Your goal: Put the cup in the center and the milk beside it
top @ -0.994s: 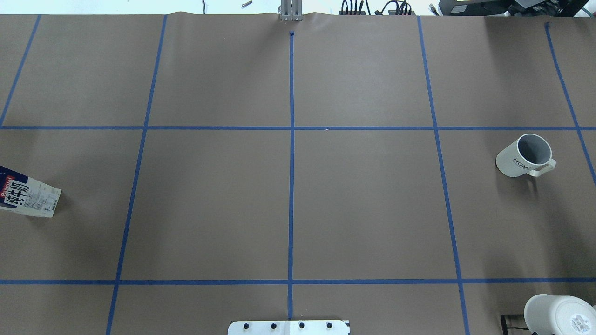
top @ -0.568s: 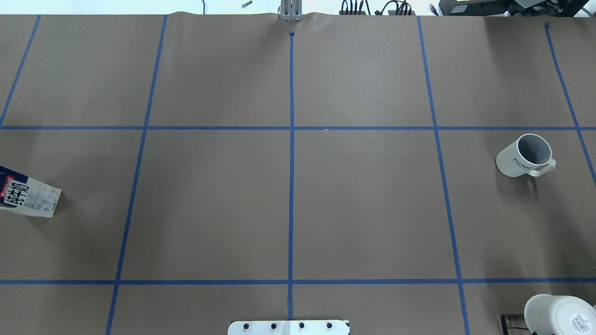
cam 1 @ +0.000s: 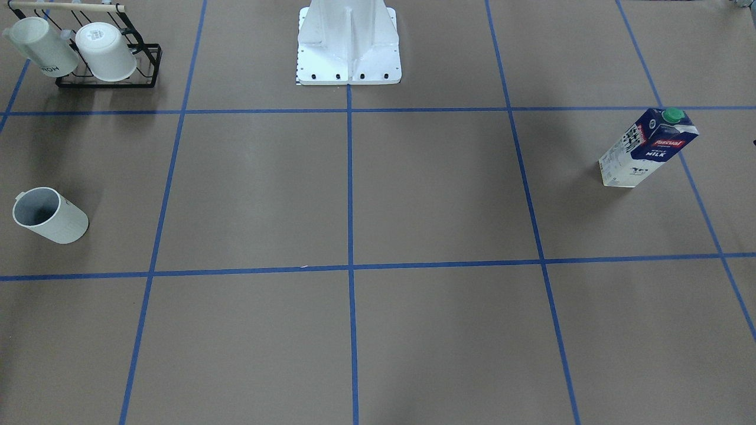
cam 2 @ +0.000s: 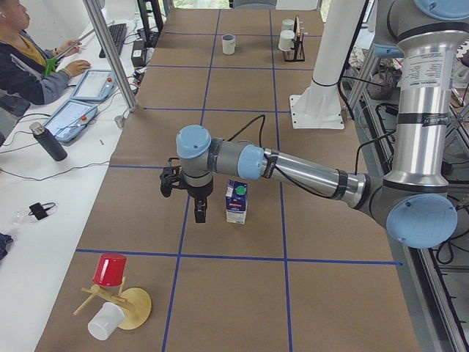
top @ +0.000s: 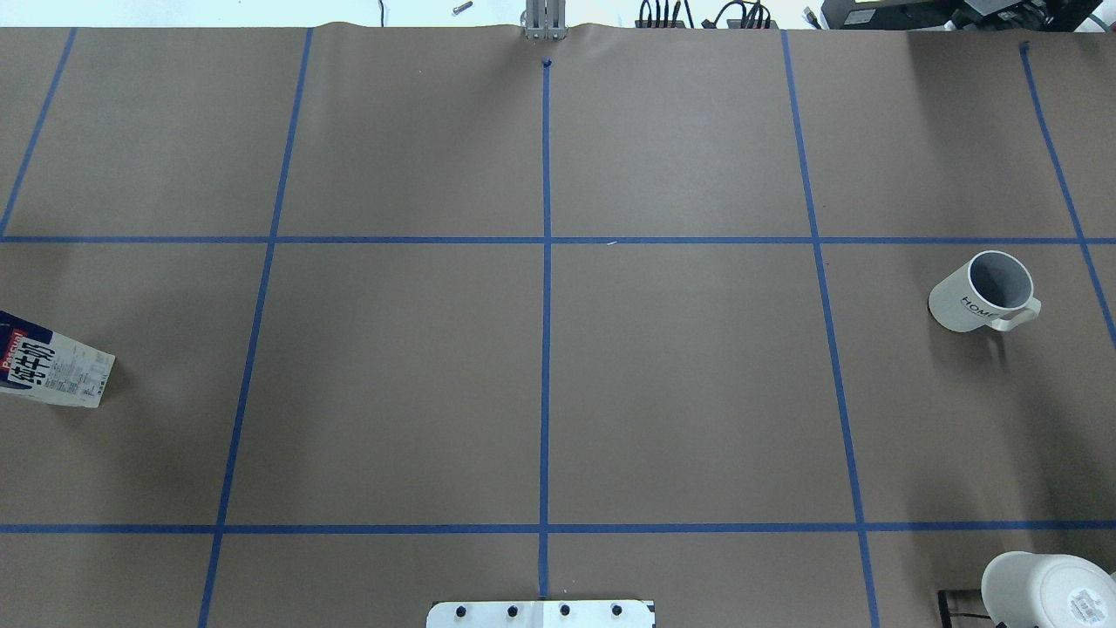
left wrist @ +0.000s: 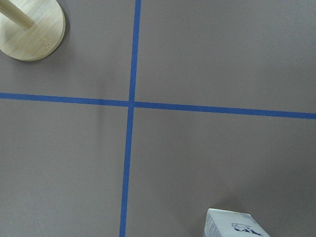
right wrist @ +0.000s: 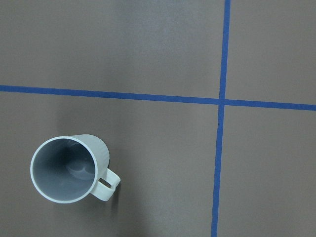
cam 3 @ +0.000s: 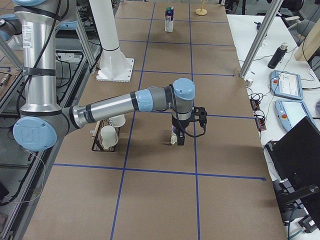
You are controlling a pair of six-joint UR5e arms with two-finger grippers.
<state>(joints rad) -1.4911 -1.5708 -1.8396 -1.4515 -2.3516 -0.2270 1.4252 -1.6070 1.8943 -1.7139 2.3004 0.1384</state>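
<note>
Read the clock on the overhead view, centred where the blue tape lines (top: 547, 240) cross mid-table (top: 680, 384), with 12 o'clock pointing away from the robot.

The cup (top: 981, 292) stands upright at about 3 o'clock, well out from the centre and past the right-hand tape line. Its grey inside faces up and its handle points to roughly 4 o'clock. The right wrist camera looks straight down into it, so you see the whole rim there.

The milk (top: 52, 366) stands upright at about 9 o'clock, at the far left edge of that view and well apart from the cup. From across the table you can see its green cap and the white word "MILK" on the dark blue upper part.

The left gripper (cam 2: 199, 214) hangs fingers-down above the table near the milk, with a gap between them. Only the left side view shows it, so you cannot tell how wide the jaws stand, and nothing is seen in its grasp.

The right gripper (cam 3: 179, 139) hangs well above the cup and covers most of it in the right side view. That is the only view of it, so you cannot tell its opening, but it does not touch the cup.

A black wire rack (cam 1: 155, 59) with two white mugs (cam 1: 106, 53) sits at about 4 o'clock. A wooden stand (cam 2: 135, 308) with a red cup (cam 2: 110, 269) stands at the table's left end.
</note>
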